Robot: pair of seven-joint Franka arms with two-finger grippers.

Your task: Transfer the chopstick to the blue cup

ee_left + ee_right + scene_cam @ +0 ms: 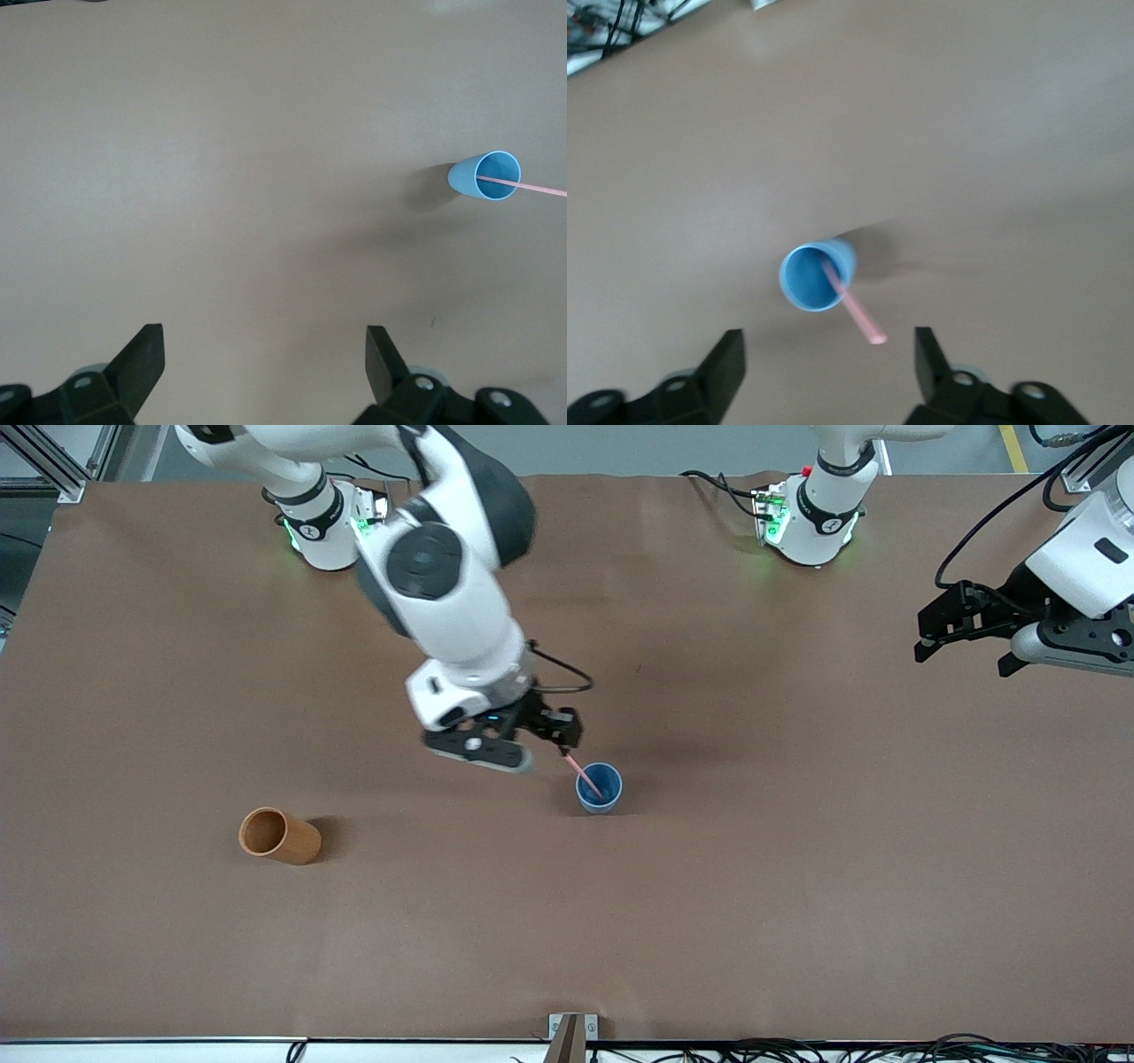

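The chopstick (588,776) stands with its lower end inside the blue cup (600,788), leaning on the rim with its upper end slanting up toward the right gripper (551,734), which is already well above the cup and moving away with its fingers (725,361) spread apart and nothing between them; the stick's free tip is below the fingers, touching neither finger as far as the right wrist view shows. The main risk, as I judge it, is that the stick is much longer than the cup is deep and the cup looks light, so the weight of the leaning stick could tip the cup over or flick the stick back out onto the desk (797,886). A continued withdrawal straight up, clear of the stick's tip, seems the safest course. The left gripper (966,638) waits over the left arm's end of the desk, well apart from the cup, its fingers released and empty, so it poses no threat. By count: one chopstick, one blue cup, one orange-brown cup (279,835) standing upright toward the right arm's end of the desk and slightly nearer the front camera than the blue cup, and two grippers.
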